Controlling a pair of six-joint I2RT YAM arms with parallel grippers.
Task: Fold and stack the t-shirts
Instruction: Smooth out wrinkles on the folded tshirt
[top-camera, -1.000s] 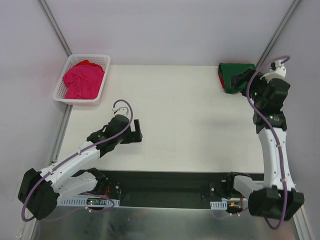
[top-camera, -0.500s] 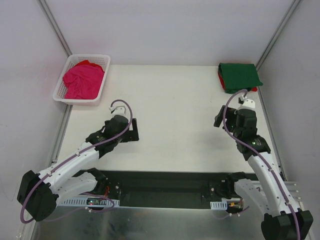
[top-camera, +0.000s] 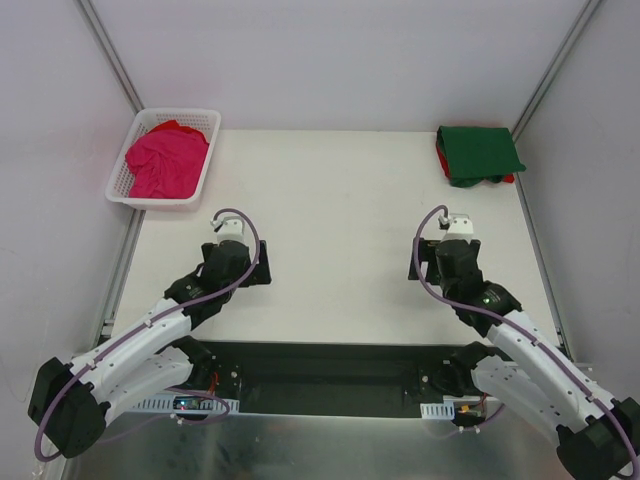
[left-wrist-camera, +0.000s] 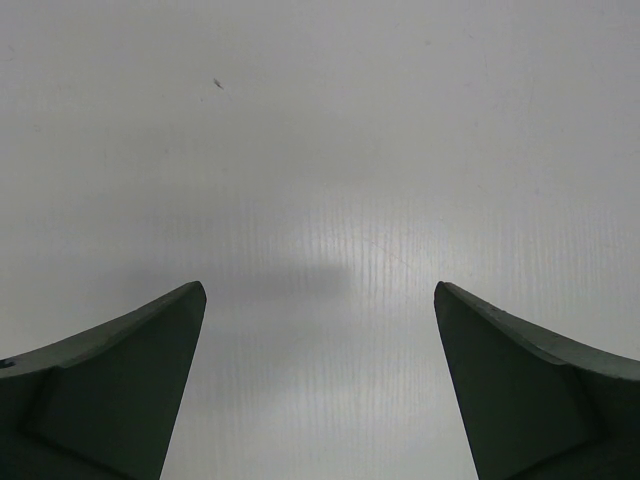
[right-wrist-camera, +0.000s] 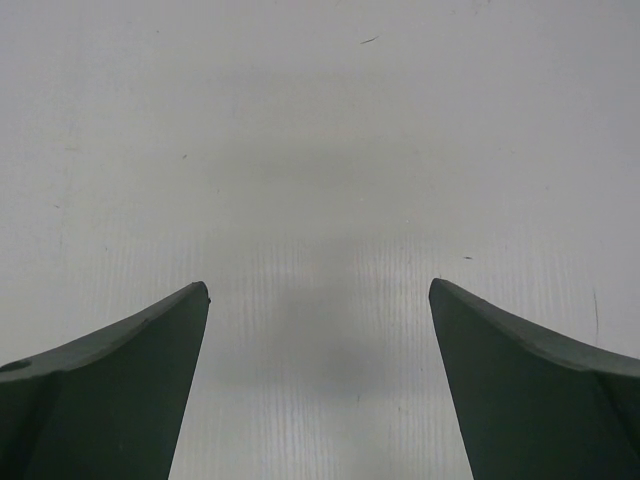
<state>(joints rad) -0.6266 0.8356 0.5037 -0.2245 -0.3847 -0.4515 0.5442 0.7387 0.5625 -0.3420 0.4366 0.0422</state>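
Wrist views | left gripper (left-wrist-camera: 320, 292) wide open, empty; right gripper (right-wrist-camera: 318, 287) likewise

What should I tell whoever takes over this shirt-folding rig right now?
Left claw: open, empty, above the bare table.
Right claw: open, empty, also above bare table.
Green t-shirt: folded, far right corner, lying on the red t-shirt, of which only an edge shows.
Pink t-shirt: crumpled in the white basket, far left.
Done: green and red stacked.
To do: fold the pink one and stack it.
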